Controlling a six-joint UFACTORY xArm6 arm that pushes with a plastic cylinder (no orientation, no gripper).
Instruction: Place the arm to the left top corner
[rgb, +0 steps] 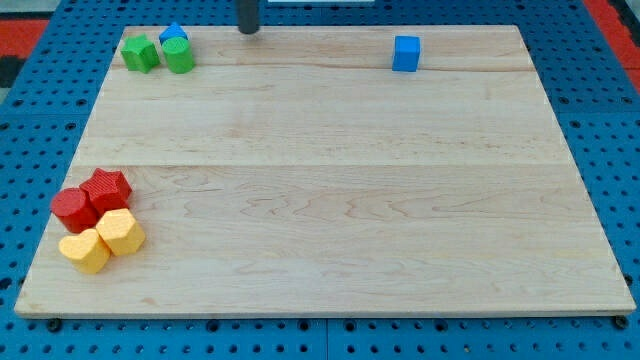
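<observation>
My tip (247, 31) is at the view's top edge of the wooden board (330, 190), left of centre. It stands to the right of a cluster in the top-left corner: a green star block (140, 53), a green cylinder block (180, 56) and a blue block (174, 35) behind it. The tip is apart from these blocks, with a gap of about a block's width to the green cylinder. The rod's upper part is cut off by the frame.
A blue cube (406, 53) sits at the top right of centre. At the lower left lie a red star block (107, 189), a red cylinder block (72, 209), a yellow hexagon block (121, 232) and a yellow heart block (84, 250).
</observation>
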